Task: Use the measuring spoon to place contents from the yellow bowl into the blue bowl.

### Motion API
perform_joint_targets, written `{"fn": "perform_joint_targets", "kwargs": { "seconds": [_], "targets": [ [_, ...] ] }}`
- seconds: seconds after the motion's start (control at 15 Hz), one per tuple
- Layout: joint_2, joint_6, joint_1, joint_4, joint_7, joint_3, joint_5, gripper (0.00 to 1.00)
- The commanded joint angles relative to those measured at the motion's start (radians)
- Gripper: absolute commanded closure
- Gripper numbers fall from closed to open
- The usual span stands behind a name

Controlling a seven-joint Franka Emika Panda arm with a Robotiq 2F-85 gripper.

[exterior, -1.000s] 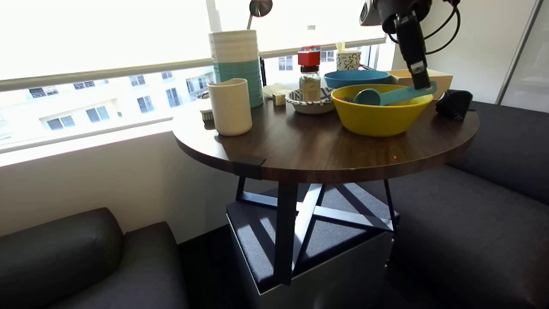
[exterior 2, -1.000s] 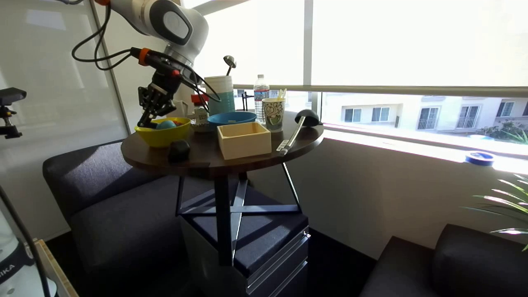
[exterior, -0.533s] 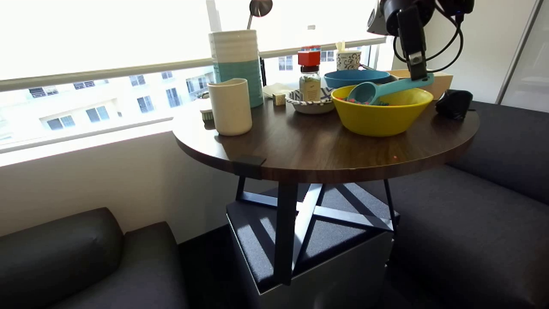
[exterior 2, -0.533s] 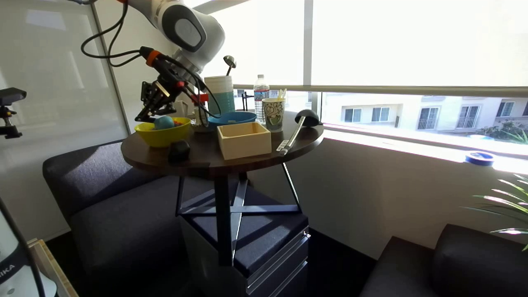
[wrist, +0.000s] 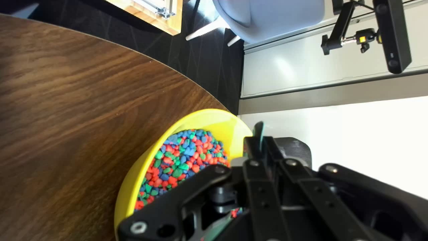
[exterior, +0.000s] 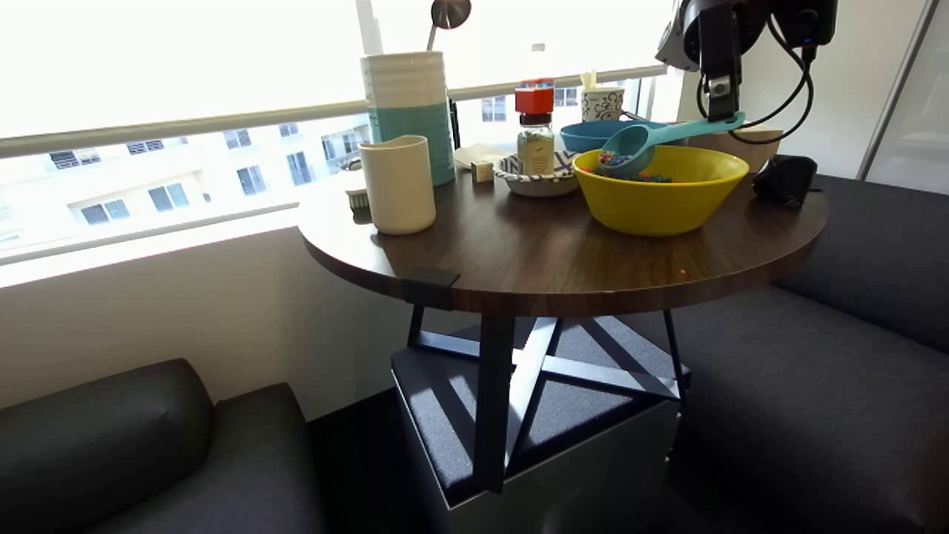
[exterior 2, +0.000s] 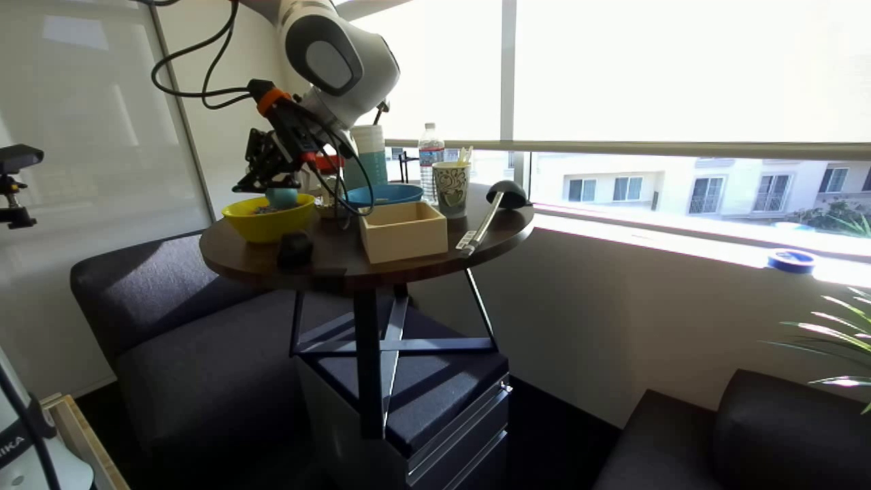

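Can see in an exterior view: blue bowl at back, coloured bits in scoop at mouth of yellow bowl, handle of same measuring spoon sloping up rightward, pinched in jaws of gripper.

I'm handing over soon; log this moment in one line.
fingers: closed on spoon | spoon: holding colored pebbles, over yellow bowl | next: pour into blue bowl, likely

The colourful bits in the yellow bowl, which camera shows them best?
The wrist view: it looks into the yellow bowl, showing many red, blue and green bits, though the gripper hides some. Both exterior views show just a small patch.
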Motion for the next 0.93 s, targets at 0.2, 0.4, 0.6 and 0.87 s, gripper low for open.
{"fn": "perform_joint_targets", "kwargs": {
  "seconds": [0.2,0.4,0.6,0.87],
  "targets": [
    [-0.034,-0.055,-0.049,-0.013,-0.066,-0.040,0.078,0.98],
    [-0.046,-0.066,-0.072,-0.011,-0.083,-0.065,0.099,0.98],
    [-0.056,-0.054,-0.094,-0.003,-0.076,-0.091,0.123,0.98],
    [-0.055,-0.038,-0.113,0.018,-0.080,-0.117,0.159,0.98]
  ]
}}
